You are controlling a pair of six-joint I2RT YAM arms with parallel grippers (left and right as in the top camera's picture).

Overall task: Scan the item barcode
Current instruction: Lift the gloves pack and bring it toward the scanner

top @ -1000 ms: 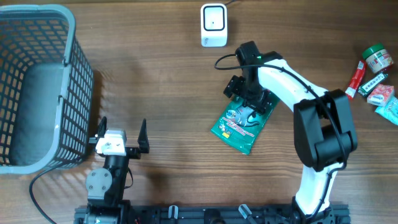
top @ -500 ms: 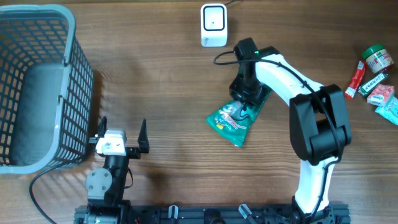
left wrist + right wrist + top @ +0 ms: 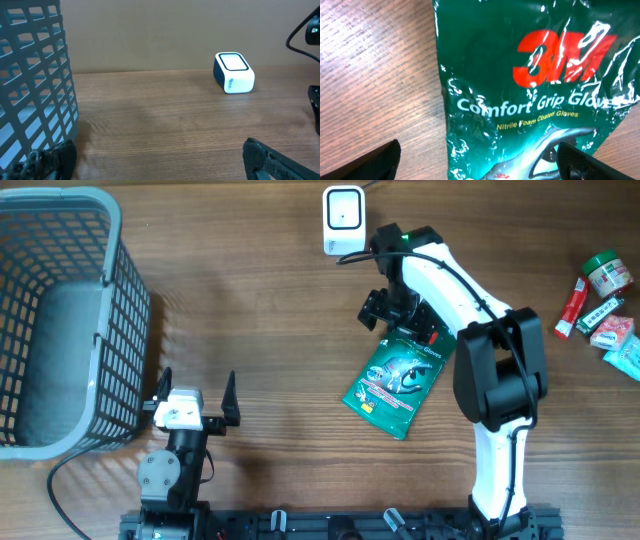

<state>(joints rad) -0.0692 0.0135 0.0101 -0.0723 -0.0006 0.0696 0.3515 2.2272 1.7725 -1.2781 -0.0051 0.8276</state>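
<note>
The item, a green 3M glove packet [image 3: 395, 384], lies flat on the wood right of centre, printed face up; no barcode shows. The right wrist view looks straight down on the packet [image 3: 530, 95]. My right gripper [image 3: 400, 320] hovers over the packet's far end, open, with one fingertip over the packet and the other beside it and not touching it. The white scanner [image 3: 343, 220] stands at the table's far edge, just beyond that gripper, and the scanner [image 3: 233, 73] also shows in the left wrist view. My left gripper [image 3: 196, 396] rests open and empty near the front edge.
A grey wire basket [image 3: 60, 320] fills the left side, close beside the left gripper, and the basket [image 3: 35, 75] also shows in the left wrist view. A green-lidded jar [image 3: 606, 273], a red tube [image 3: 572, 305] and small packets [image 3: 612, 330] lie at the far right edge.
The right gripper closed on the packet, twisted and dragged it slightly left, then opened again and drew back toward the scanner. The packet now lies flat, a little further right. The left arm is still.
</note>
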